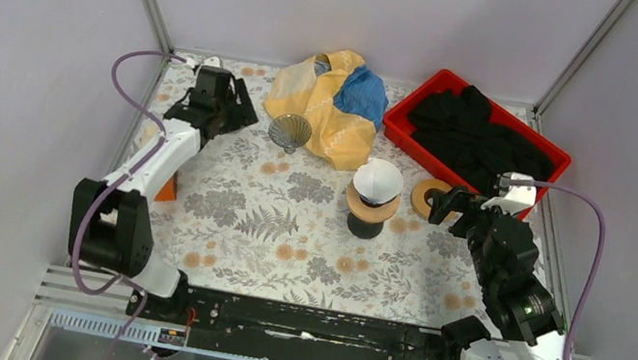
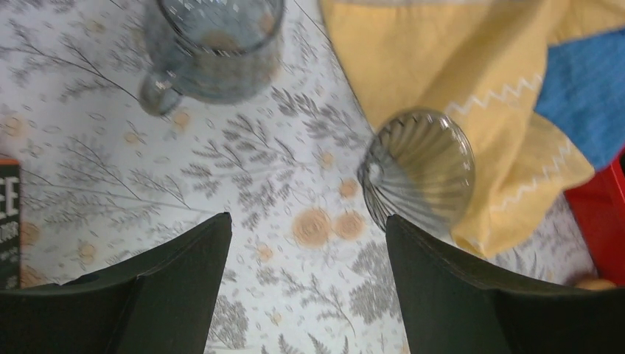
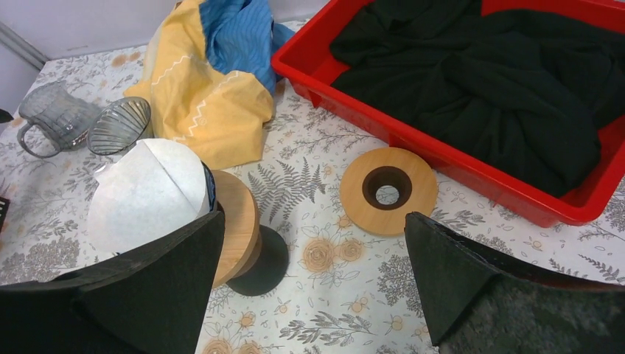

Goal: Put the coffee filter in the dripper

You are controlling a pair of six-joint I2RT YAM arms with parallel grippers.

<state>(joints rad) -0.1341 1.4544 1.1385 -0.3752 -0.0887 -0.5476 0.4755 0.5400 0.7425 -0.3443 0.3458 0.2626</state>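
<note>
You see the white paper coffee filter (image 1: 378,180) sitting on the wood-collared stand (image 1: 370,210) mid-table; a ribbed glass dripper cone (image 1: 290,131) sits well apart, far-left.

The filter (image 1: 378,179) sat atop the stand (image 1: 367,212) mid-table, with the ring (image 1: 428,197) just right of it, the tray (image 1: 399,127) behind the ring, and the dripper (image 1: 290,131) back-left against the cloth (image 1: 327,108).

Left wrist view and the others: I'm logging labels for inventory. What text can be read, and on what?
"FE": white letters, cut off by the frame edge, on the dark package at the left.
Small print below them: too blurred to read.
Other views: no readable text.
</note>
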